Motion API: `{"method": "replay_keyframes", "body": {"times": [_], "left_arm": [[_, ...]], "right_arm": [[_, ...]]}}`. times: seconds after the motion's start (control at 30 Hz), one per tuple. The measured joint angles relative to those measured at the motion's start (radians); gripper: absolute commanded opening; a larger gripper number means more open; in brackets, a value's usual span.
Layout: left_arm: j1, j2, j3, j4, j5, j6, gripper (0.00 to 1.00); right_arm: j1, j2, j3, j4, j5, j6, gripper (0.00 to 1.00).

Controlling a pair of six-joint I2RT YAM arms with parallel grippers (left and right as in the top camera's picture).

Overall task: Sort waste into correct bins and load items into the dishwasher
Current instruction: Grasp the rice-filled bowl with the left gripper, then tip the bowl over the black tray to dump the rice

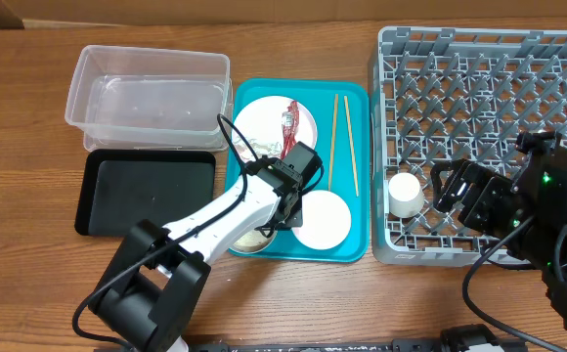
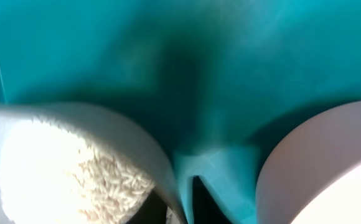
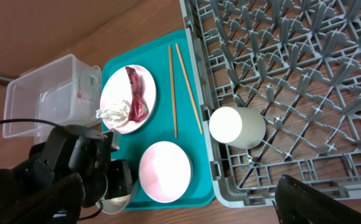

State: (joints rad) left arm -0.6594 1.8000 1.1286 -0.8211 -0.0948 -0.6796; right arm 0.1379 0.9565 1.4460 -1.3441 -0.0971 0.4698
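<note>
My left gripper (image 1: 282, 213) is low over the teal tray's front left corner, its jaws astride the rim of the white-grey bowl (image 1: 250, 241) holding rice (image 2: 99, 171). The pink bowl (image 1: 322, 218) lies just right of it and also shows in the left wrist view (image 2: 330, 168). The plate (image 1: 264, 119) carries the red wrapper (image 1: 289, 122) and the tissue wad (image 3: 112, 114). Chopsticks (image 1: 340, 137) lie on the tray's right side. The small white cup (image 1: 405, 194) sits in the grey rack (image 1: 489, 68). My right gripper (image 1: 452, 188) is open and empty beside the cup.
The clear tub (image 1: 147, 90) stands at the back left with the black tray (image 1: 147, 191) in front of it, both left of the teal tray (image 1: 354, 244). The rack fills the right side. My left arm crosses the table's front towards the tray.
</note>
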Motion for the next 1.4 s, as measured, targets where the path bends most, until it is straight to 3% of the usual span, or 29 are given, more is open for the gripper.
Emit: {"method": "replay_keyframes", "body": {"times": [0.17,0.33,0.53,0.7,0.97,1.27,1.4], "left_arm": [[0.000,-0.013,-0.004,-0.023,-0.007,0.006,0.04],[0.004,-0.055,0.095,-0.207,0.004,0.020,0.04],[0.083,-0.261,0.203,-0.257,0.064,0.071,0.04],[0.357,-0.322,0.210,-0.274,0.301,0.198,0.04],[0.827,-0.230,0.119,-0.270,0.808,0.517,0.04],[1.066,-0.001,0.058,-0.377,1.263,0.921,0.04],[1.126,0.043,0.056,-0.440,1.360,1.034,0.04]], "right_arm": [[0.000,0.000,0.000,-0.001,0.000,0.000,1.00],[0.000,0.000,0.000,-0.002,0.000,0.000,1.00],[0.000,0.000,0.000,-0.002,0.000,0.000,1.00],[0.000,0.000,0.000,-0.002,0.000,0.000,1.00],[0.000,0.000,0.000,-0.001,0.000,0.000,1.00],[0.000,0.000,0.000,-0.001,0.000,0.000,1.00],[0.000,0.000,0.000,-0.001,0.000,0.000,1.00]]}}
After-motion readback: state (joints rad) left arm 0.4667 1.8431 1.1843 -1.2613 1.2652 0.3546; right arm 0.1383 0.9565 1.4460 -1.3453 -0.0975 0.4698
